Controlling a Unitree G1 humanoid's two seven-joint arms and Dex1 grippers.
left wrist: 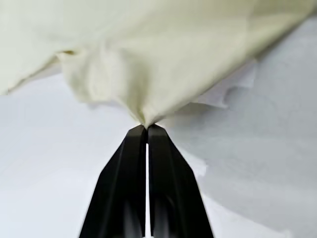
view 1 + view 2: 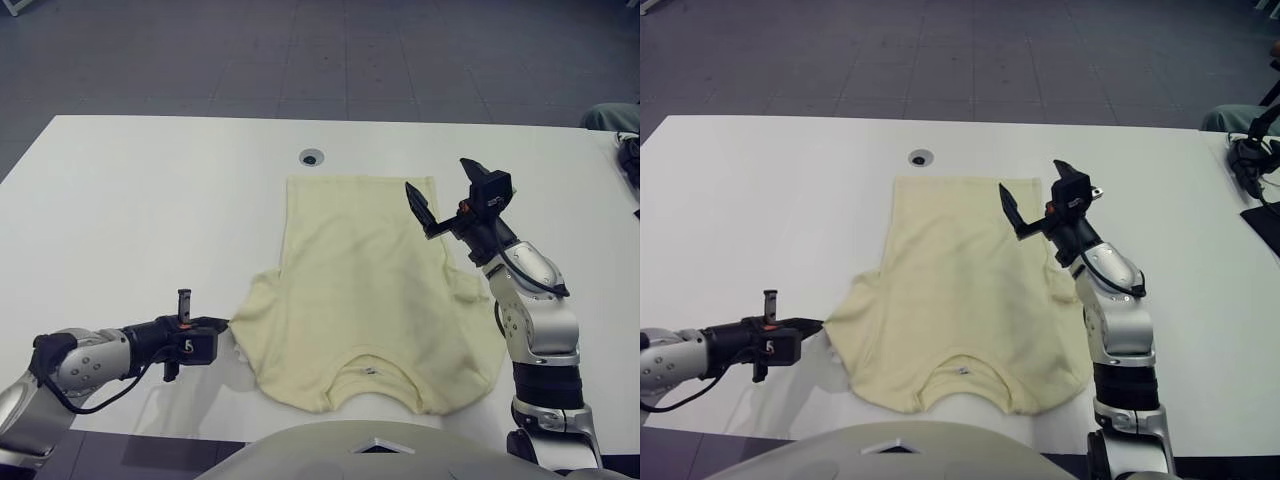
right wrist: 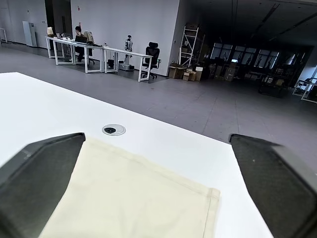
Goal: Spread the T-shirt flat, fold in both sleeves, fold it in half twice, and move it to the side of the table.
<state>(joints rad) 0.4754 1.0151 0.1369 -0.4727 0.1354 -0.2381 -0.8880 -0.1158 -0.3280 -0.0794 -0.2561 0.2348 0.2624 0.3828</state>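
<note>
Left tool [image 1: 147,128] pinched shut on T-shirt [image 2: 360,290] at sleeve tip; right tool [image 2: 440,176] wide open, empty, above it.

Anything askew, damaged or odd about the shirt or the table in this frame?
Nothing is damaged or spilled. The T-shirt lies lopsided, though: its left sleeve is drawn out to a point, pinched in the shut left gripper, while the right gripper hovers open above the shirt's other side.

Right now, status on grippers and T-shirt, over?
Left gripper shut on T-shirt sleeve tip. Right gripper open, raised above shirt's right side. Shirt lies spread, sleeves unfolded. Table grommet just beyond hem.
</note>
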